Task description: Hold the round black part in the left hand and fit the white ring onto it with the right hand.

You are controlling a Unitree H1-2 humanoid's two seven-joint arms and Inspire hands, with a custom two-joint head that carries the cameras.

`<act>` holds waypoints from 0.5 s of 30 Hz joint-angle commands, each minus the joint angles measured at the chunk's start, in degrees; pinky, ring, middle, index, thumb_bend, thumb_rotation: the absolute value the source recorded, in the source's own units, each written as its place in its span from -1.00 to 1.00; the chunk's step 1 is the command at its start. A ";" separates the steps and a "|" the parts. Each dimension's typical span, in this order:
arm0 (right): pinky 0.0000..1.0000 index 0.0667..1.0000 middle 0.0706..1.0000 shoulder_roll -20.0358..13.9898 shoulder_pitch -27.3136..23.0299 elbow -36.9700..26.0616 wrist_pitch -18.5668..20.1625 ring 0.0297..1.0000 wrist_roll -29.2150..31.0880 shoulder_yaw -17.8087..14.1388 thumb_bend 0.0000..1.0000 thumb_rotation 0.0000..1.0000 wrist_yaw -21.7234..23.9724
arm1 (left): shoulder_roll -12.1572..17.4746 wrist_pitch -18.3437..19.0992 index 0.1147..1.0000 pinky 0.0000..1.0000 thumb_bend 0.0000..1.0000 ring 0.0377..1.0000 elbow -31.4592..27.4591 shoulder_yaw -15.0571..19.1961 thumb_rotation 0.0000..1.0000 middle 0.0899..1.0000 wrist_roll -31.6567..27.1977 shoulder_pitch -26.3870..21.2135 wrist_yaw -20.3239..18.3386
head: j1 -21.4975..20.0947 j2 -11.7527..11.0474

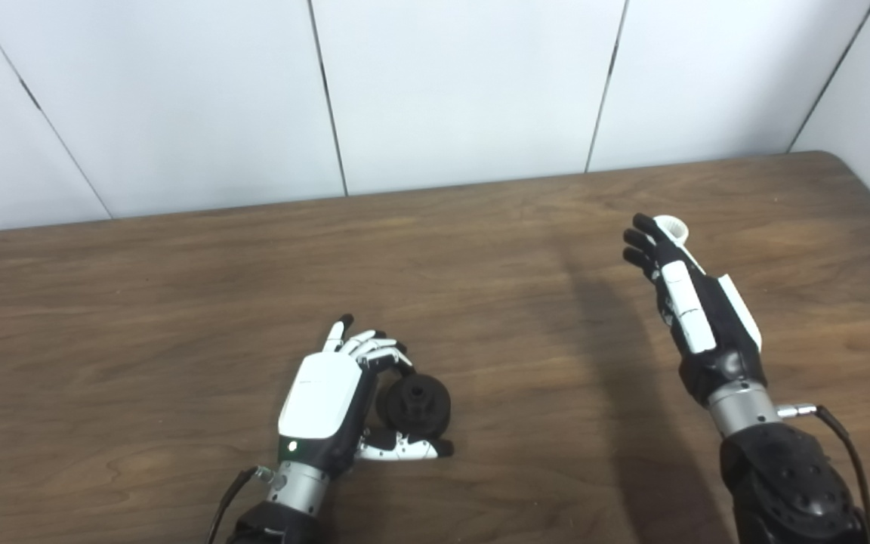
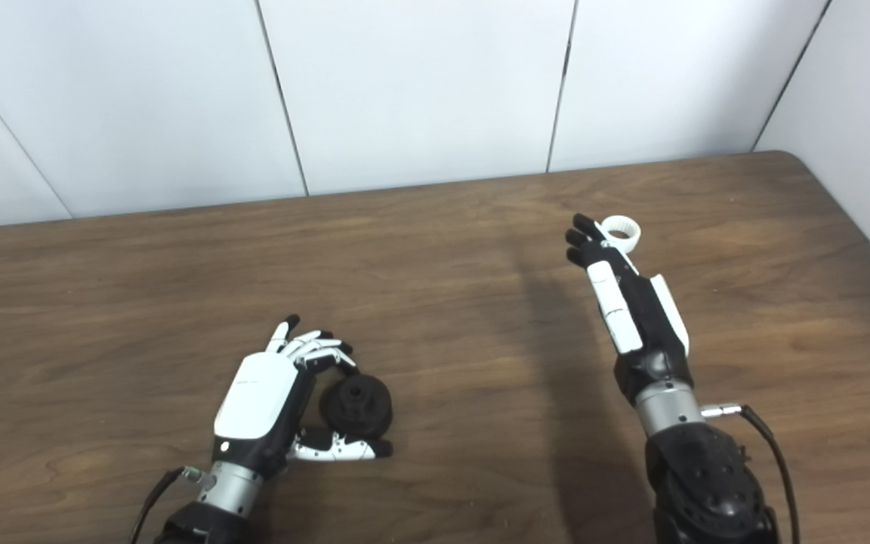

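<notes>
The round black part [image 1: 414, 404] rests on the wooden table [image 1: 178, 302] at the front, left of centre. My left hand [image 1: 329, 393] wraps it from the left: curled fingers [image 1: 374, 353] on its far edge and the thumb [image 1: 403, 450] along its near edge. The white ring [image 2: 621, 232] lies flat on the table at the right. My right hand [image 2: 624, 302] is open with its fingers stretched out, the fingertips [image 2: 580, 238] just left of the ring and raised above the table. In the left eye view the hand partly hides the ring [image 1: 673, 227].
White wall panels [image 1: 442, 91] stand behind the table's far edge. The table's rounded far right corner [image 1: 835, 159] is near the right hand. A cable [image 1: 843, 438] hangs from the right wrist.
</notes>
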 commanded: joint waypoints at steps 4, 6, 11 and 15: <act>0.97 0.80 0.78 -0.64 -2.23 -2.61 -1.02 0.80 0.11 -0.61 0.11 0.85 0.01 | 0.17 -1.32 -0.17 1.00 0.05 0.68 5.53 -0.70 -0.89 0.45 -0.50 1.27 2.10 | -0.07 0.02; 0.96 0.80 0.78 -0.80 -2.28 -2.64 -1.23 0.80 0.18 -0.67 0.10 0.85 0.15 | 0.21 -1.29 -0.17 1.00 0.05 0.68 5.84 -0.75 -0.89 0.45 -0.52 1.23 2.24 | -0.10 -0.06; 0.96 0.80 0.78 -1.04 -2.51 -3.01 -0.83 0.79 0.05 -0.82 0.11 0.84 0.21 | 0.39 -1.30 -0.17 1.00 0.05 0.67 6.41 -0.89 -0.89 0.45 -0.36 1.18 2.75 | -1.05 -0.32; 0.99 0.81 0.77 -1.49 -2.85 -3.10 -0.50 0.78 -0.28 -1.15 0.04 0.78 0.09 | 0.57 -1.23 -0.17 1.00 0.05 0.68 6.17 -0.82 -0.89 0.45 -0.74 1.35 2.60 | -1.91 -0.32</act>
